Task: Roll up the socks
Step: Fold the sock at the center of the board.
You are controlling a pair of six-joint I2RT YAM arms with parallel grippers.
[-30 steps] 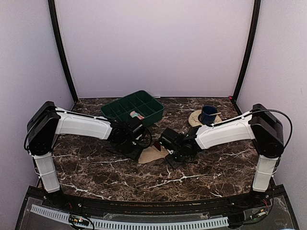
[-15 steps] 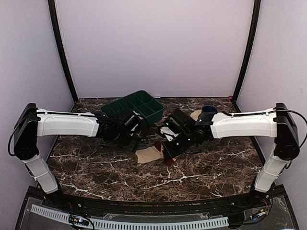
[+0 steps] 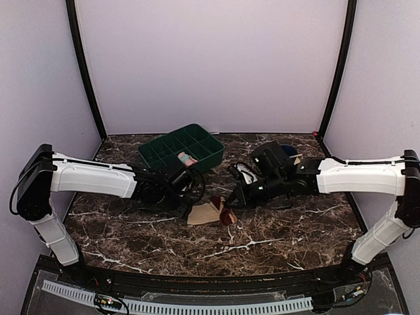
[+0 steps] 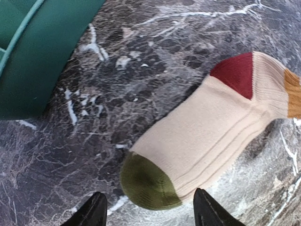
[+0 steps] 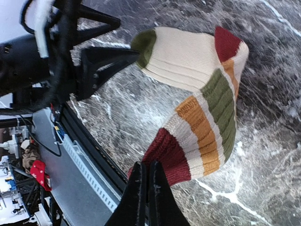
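The beige sock (image 3: 205, 214) lies on the marble table, with an olive toe (image 4: 148, 184), a maroon heel (image 4: 235, 74) and a cuff striped green, orange and maroon. My right gripper (image 5: 146, 181) is shut on the maroon cuff edge (image 5: 171, 150), which is lifted and curled back over the sock's leg. My left gripper (image 4: 149, 214) is open, one finger on either side just short of the toe, touching nothing. The pink sock (image 3: 186, 158) lies in the green tray.
The green compartment tray (image 3: 164, 146) stands behind the left gripper, its wall close by (image 4: 42, 61). A blue cup (image 3: 287, 150) on a round coaster sits behind the right arm. The table's front edge rail (image 5: 89, 165) runs well clear of the right gripper.
Both arms have stretched out and come higher over the table. The right gripper has kept its hold on the cuff and carried it a little left, curling it over. The left jaws have stayed open.
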